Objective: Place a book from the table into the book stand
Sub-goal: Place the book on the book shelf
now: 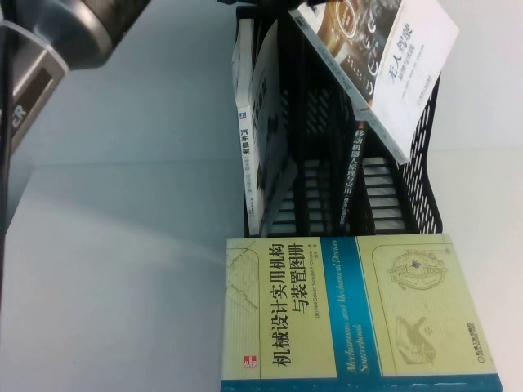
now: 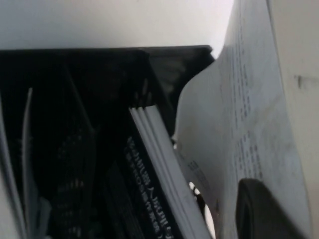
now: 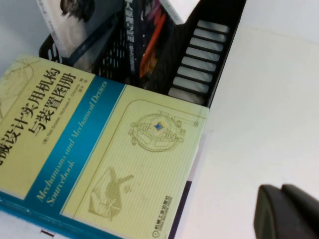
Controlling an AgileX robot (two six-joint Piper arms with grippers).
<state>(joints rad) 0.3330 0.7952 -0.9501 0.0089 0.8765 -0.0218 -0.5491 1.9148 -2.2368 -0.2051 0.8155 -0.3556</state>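
Left gripper (image 2: 264, 209) above black book stand (image 1: 409, 196) at far edge, jaws closed on a book. Right gripper (image 3: 289, 211) together near yellow book (image 1: 359, 314), lying flat at near edge.

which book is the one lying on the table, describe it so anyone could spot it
Find the black mesh book stand at the back of the table; directly before it lies a book, flat and face up. Unlike the books in the stand, it has a pale yellow cover with a blue band reading "Mechanisms and Mechanical Devices Sourcebook".
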